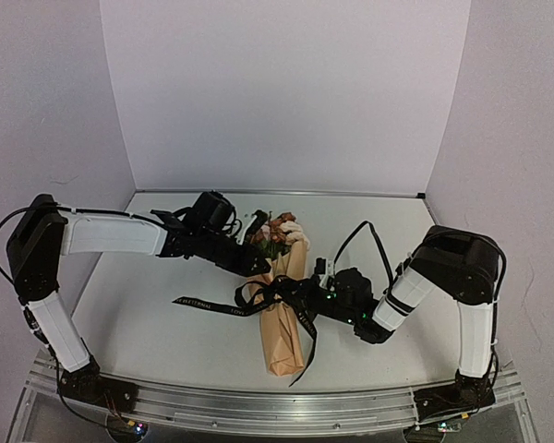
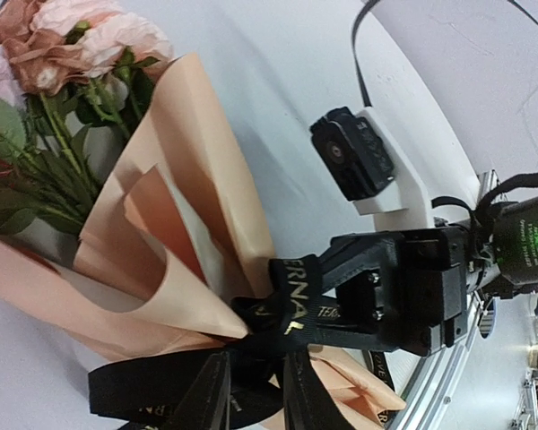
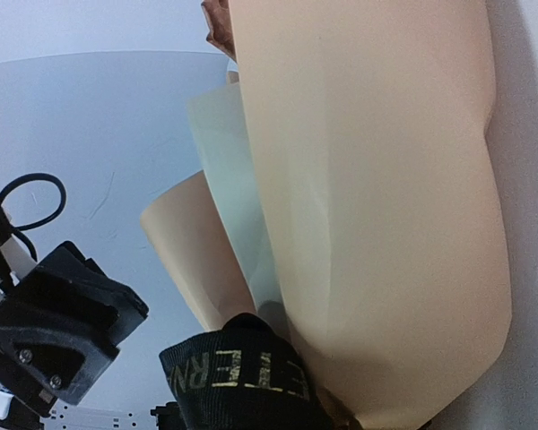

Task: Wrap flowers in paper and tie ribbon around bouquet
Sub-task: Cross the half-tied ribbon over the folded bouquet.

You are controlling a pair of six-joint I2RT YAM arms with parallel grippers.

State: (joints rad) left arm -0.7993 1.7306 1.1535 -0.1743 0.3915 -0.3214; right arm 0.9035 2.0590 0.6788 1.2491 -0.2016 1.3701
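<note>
The bouquet lies on the table, a tan paper cone with the flowers at its far end. The pink and rust flowers show green stems inside the cone. The black ribbon goes round the cone's middle; one tail lies to the left, another runs down past the cone's tip. My right gripper is shut on the ribbon at the knot. My left gripper comes in from the left; its fingers stand a little apart over the bouquet. The ribbon hides the right fingertips.
The white table is walled by white panels at the back and sides. A metal rail runs along the near edge. A black cable loops above the right arm.
</note>
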